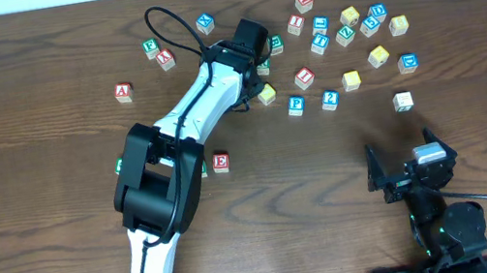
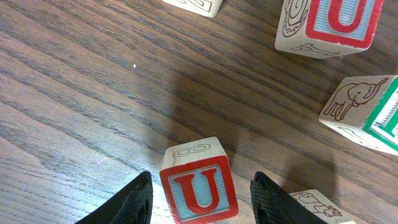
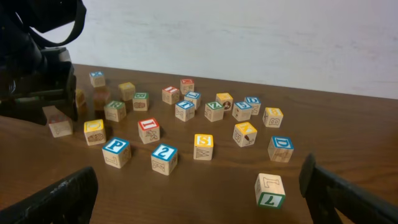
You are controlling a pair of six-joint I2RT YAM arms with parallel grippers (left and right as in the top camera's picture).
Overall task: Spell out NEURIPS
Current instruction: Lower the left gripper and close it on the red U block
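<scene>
My left gripper [image 2: 202, 186] is open, with one finger on each side of a red U block [image 2: 199, 190] that stands on the table; there are gaps on both sides. In the overhead view this gripper [image 1: 251, 82] is among the left-hand blocks and hides the U block. A red E block [image 1: 220, 162] lies near the arm's elbow. A blue P block [image 1: 295, 105], a red I block [image 1: 304, 77] and a yellow S block [image 1: 351, 79] lie to the right. My right gripper [image 1: 405, 177] is open and empty near the front right, also shown in the right wrist view [image 3: 199, 196].
A second red U block [image 2: 339, 18], an elephant block [image 2: 364, 112] and another block [image 2: 317, 210] lie close to the left gripper. A green 7 block [image 3: 269, 190] lies just ahead of the right gripper. Several more blocks are scattered at the back right [image 1: 349, 17]. A green R block [image 1: 150, 46] and red A blocks [image 1: 123, 93] lie at the back left.
</scene>
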